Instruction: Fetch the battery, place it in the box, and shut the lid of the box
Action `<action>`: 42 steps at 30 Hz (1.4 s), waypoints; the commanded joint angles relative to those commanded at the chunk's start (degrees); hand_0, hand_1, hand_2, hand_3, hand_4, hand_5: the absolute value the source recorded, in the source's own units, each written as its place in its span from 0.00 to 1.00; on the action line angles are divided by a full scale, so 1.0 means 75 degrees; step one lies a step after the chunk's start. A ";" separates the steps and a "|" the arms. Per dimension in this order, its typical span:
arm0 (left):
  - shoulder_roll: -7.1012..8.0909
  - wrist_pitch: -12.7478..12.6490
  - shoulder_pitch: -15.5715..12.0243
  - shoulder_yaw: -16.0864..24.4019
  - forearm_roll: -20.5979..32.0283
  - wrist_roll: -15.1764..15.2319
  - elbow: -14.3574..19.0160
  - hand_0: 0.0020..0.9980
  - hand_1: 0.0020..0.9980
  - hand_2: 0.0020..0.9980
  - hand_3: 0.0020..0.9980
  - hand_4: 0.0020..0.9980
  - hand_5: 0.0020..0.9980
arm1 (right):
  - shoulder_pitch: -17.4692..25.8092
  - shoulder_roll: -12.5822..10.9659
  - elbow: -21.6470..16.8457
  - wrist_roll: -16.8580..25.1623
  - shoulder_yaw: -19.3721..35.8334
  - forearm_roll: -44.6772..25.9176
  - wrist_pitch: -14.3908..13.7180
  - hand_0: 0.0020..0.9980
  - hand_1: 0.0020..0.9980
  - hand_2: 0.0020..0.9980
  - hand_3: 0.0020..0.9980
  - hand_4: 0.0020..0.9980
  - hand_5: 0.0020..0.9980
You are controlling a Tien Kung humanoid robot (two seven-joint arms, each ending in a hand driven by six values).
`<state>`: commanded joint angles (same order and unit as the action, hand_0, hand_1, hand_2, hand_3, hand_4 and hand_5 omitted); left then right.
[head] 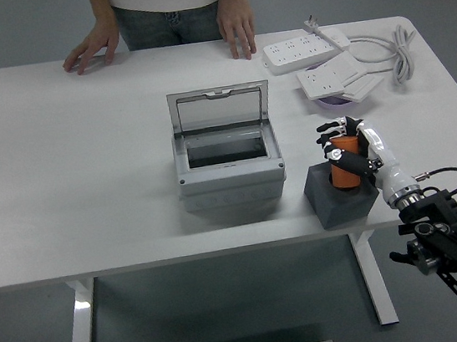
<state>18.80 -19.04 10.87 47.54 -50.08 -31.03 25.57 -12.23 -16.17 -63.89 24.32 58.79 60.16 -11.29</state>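
Observation:
An orange cylindrical battery (345, 161) stands upright in a dark grey block holder (339, 194) near the table's front right. My right hand (345, 146) is shut on the battery, fingers wrapped around its top and sides. The grey box (229, 161) sits at the table's middle with its clear lid (219, 107) standing open at the back; its inside looks empty. The left arm is out of view.
A person stands at the far edge with both hands (238, 36) resting flat on the table. White power strips (306, 46), a coiled cable (398, 49) and a purple object (334, 100) lie at the back right. The holder sits close to the table's near edge.

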 joint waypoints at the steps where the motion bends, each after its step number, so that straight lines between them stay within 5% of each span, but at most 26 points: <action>1: 0.0000 -0.0006 0.0001 0.0002 -0.0008 0.0001 0.0000 0.64 0.69 0.58 0.59 0.54 0.00 | -0.0001 0.0002 0.0005 0.0002 0.0002 -0.0003 -0.0003 0.21 0.27 0.35 0.45 0.42 0.00; 32: -0.0001 -0.0074 -0.0010 0.0067 -0.0134 -0.0055 0.0021 0.65 0.69 0.59 0.59 0.54 0.00 | -0.0396 0.0097 -0.0043 -0.0108 0.0219 0.0281 -0.0103 0.22 0.27 0.33 0.43 0.36 0.00; 42: 0.0020 -0.0090 -0.0049 0.0062 -0.0115 -0.0066 0.0026 0.64 0.69 0.59 0.60 0.54 0.00 | -0.1022 -0.0167 -0.0511 -0.0678 0.0452 0.1902 -0.0117 0.22 0.27 0.33 0.43 0.35 0.00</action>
<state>18.95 -19.71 10.51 48.01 -50.94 -31.52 25.76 -19.89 -17.42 -67.72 19.23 62.17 74.43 -12.17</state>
